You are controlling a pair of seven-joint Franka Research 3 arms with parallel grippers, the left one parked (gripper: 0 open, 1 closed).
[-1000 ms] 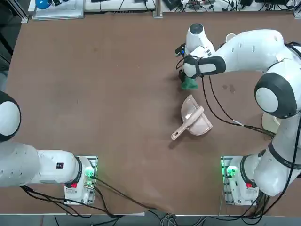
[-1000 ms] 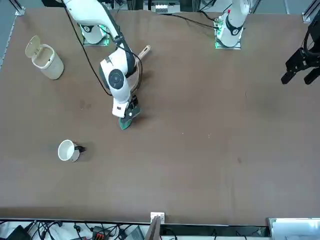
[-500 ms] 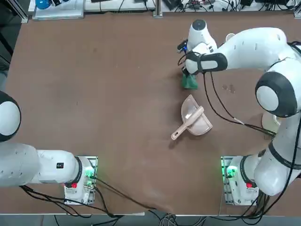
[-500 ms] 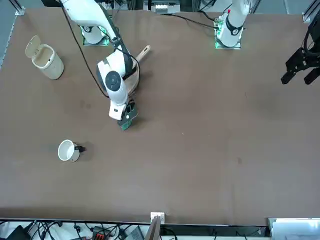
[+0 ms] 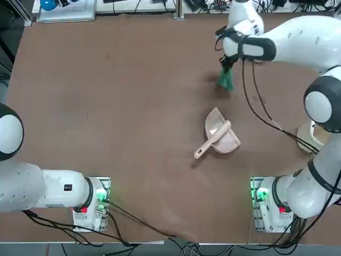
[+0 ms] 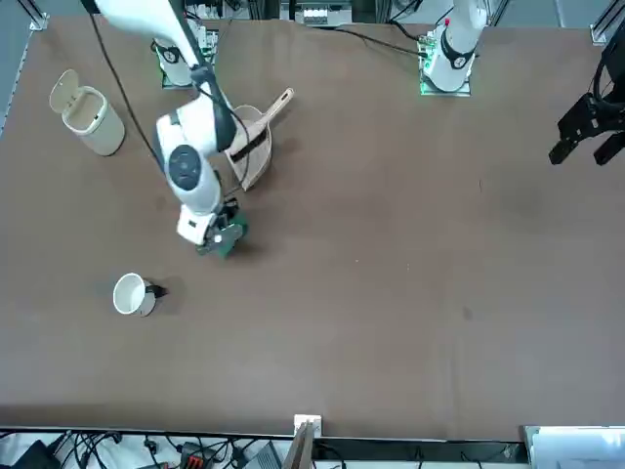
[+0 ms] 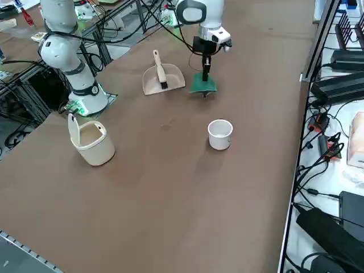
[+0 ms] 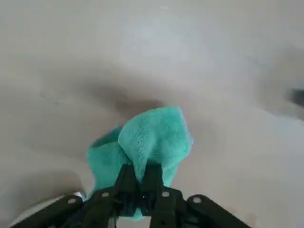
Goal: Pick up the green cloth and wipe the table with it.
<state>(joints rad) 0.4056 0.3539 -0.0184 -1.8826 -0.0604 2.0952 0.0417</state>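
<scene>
Item, green cloth (image 8: 156, 135): pinched as a bunch between the 2 fingers of the right end effector (image 8: 141, 170), which are closed on it; loose folds spread beyond the tips. Position: over the desk (image 5: 133, 133), beyond the dustpan (image 5: 228, 142) from the arm bases.

Change: 1 second ago the cloth lay nearer the dustpan; it has since travelled with the end effector away from the bases and towards the robot's right. It appears slightly raised, though contact with the desk cannot be confirmed. Pick-up looks achieved; wiping seems next, calling for light downward pressure.

Surroundings: 1 white mug (image 7: 220, 136), upright, further to the robot's right; 1 lidded bin (image 7: 98, 149), lid open. Obstacles: mug and dustpan could be knocked by wide strokes; the arm's slack cable (image 5: 254, 109) may drag.
</scene>
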